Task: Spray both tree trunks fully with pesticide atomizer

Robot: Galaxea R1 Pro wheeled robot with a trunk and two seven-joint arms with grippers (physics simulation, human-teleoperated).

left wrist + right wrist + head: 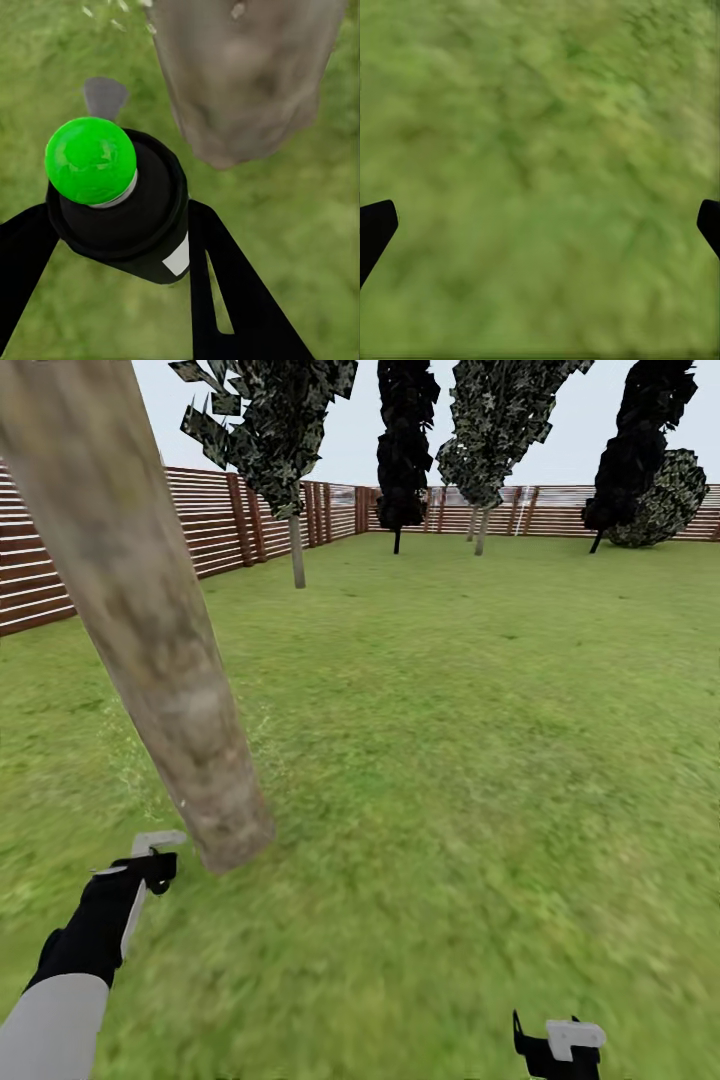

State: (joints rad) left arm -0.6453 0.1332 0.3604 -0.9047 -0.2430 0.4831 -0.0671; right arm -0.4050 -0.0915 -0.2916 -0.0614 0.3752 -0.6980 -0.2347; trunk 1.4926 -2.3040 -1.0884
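Pesticide atomizer (124,210) sits clamped between left gripper (112,247) fingers, near the tree trunk (150,630) base.

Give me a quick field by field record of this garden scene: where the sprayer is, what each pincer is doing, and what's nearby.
setting: grass lawn with a brown slat fence
atomizer: dark bottle, dot on top shows green, white label
left pincer: shut on the atomizer, near the base of the trunk
tree trunk: thick, grey-brown, leaning in the head view, close ahead of the left arm
pesticide: a few white specks on the grass beside the trunk
right pincer: open, holding nothing, over bare grass
background: dark-leaved trees along the fence
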